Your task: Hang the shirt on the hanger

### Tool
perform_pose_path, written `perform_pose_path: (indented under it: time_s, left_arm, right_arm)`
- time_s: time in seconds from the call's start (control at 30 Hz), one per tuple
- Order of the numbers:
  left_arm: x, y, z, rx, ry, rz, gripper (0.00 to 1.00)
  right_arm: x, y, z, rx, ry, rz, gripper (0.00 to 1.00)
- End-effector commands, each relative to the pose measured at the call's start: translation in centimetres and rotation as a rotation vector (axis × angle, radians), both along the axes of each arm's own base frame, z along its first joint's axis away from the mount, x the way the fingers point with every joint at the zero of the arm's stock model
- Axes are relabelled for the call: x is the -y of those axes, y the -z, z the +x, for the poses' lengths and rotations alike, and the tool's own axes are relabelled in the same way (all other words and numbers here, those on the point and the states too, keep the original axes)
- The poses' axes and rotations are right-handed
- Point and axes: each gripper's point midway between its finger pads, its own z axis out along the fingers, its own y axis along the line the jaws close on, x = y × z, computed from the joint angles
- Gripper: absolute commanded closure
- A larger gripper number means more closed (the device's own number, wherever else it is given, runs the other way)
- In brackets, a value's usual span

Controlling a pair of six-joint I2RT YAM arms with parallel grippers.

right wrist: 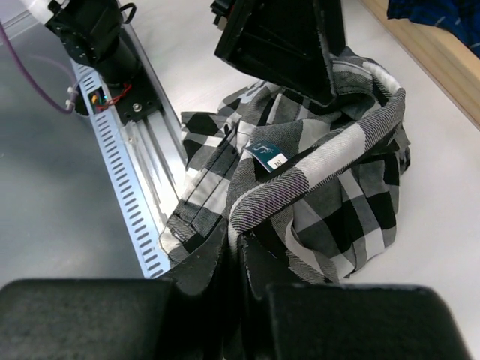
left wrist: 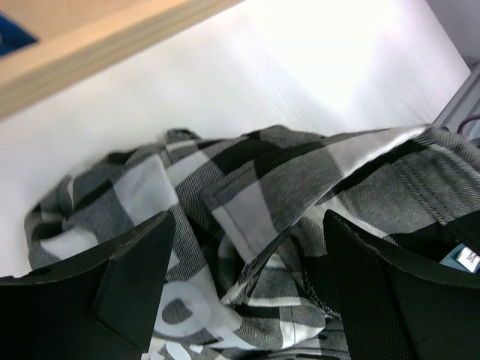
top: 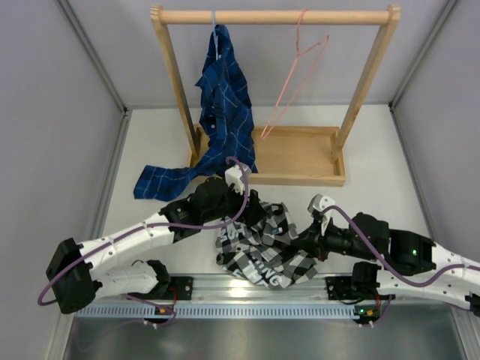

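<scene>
One shallow wooden tray (top: 300, 178) forms the foot of the rack in the upper middle of the overhead view. A dark blue shirt (top: 225, 97) hangs from the rail (top: 274, 15) down into the tray's left end, with one part spilling out onto the table (top: 390, 165). The hanger (top: 296, 86) is hooked on the same rail further right, tilted, and bare.

The shirt (top: 262, 244) lies low in the middle of that view, a crumpled black-and-white checked heap between the two arms. Pale lettering shows along its near edge, and a small blue label (right wrist: 266, 155) sits in the folds.

The left claw (left wrist: 247, 217) is spread wide over the heap, fabric bunched up between its dark fingers (left wrist: 135, 285) – not pinched. The right claw (right wrist: 234, 247) is clenched tight on a fold at the heap's right side, and the cloth is drawn up into it.
</scene>
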Motion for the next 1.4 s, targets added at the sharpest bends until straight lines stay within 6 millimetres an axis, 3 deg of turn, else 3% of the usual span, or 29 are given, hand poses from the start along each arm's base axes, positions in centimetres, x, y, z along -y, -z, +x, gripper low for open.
perform_pose_path:
  time_s: [0.0,0.1,0.3,0.43,0.5,0.53,0.57,0.6,0.67,0.77,0.8,0.87,0.9,0.93,1.03,1.2,1.37]
  left_arm:
    - [1.9,-3.3,0.6,0.199,0.112,-0.081,0.17]
    - [2.4,-3.0,0.0,0.22,0.175,-0.084,0.22]
    - [2.3,-1.4,0.2,0.238,0.198,-0.03,0.46]
    - [1.8,0.0,0.9,0.242,0.167,0.021,0.43]
    - [1.8,0.8,1.2,0.232,0.158,0.045,0.31]
    - [1.8,1.0,1.2,0.226,0.161,0.05,0.3]
    - [2.0,0.9,1.3,0.224,0.161,0.046,0.4]
    - [2.1,0.8,1.3,0.227,0.159,0.043,0.55]
    - [1.9,0.1,2.0,0.234,0.112,0.033,1.0]
    - [1.3,-2.9,2.6,0.268,0.041,-0.026,1.0]
    - [0.7,-4.9,2.8,0.307,-0.009,-0.063,1.0]
    - [-0.1,-6.9,2.9,0.346,-0.059,-0.095,1.0]
    - [-0.6,-7.9,2.9,0.362,-0.081,-0.114,1.0]
    - [-1.4,-9.5,2.8,0.384,-0.119,-0.154,1.0]
    - [-2.2,-11.3,2.7,0.377,-0.166,-0.215,1.0]
    - [-2.4,-9.9,3.4,0.273,-0.255,-0.213,1.0]
    - [-2.8,-8.3,4.5,0.166,-0.386,-0.22,1.0]
  right_arm:
    - [-1.3,-1.8,-0.8,0.011,-0.066,0.079,0.94]
    - [-1.5,-1.9,-0.4,0.02,-0.05,0.079,0.92]
    - [-1.5,-2.3,0.8,0.044,0.008,0.083,0.93]
    - [-0.8,-3.6,1.0,0.062,0.037,0.143,0.95]
    - [-0.7,-3.9,0.9,0.065,0.035,0.162,0.95]
    - [-0.6,-3.9,0.9,0.066,0.032,0.168,0.95]
    - [-0.5,-3.8,0.9,0.068,0.033,0.169,0.95]
    - [-0.5,-3.7,0.9,0.067,0.035,0.168,0.94]
    - [-0.4,-3.6,1.2,0.063,0.056,0.167,0.94]
    - [-0.1,-3.2,2.0,0.063,0.112,0.14,0.93]
    - [0.0,-3.4,2.6,0.068,0.143,0.128,0.91]
    - [0.1,-3.3,3.1,0.07,0.168,0.096,0.84]
    - [-0.2,-3.4,3.4,0.069,0.178,0.076,0.67]
    - [-0.1,-3.2,3.9,0.066,0.211,0.057,0.58]
    - [-0.2,-1.7,5.3,0.041,0.313,-0.024,0.4]
    - [-1.2,1.2,5.8,-0.106,0.435,-0.038,0.35]
    - [-1.0,2.3,6.5,-0.133,0.545,0.011,0.33]
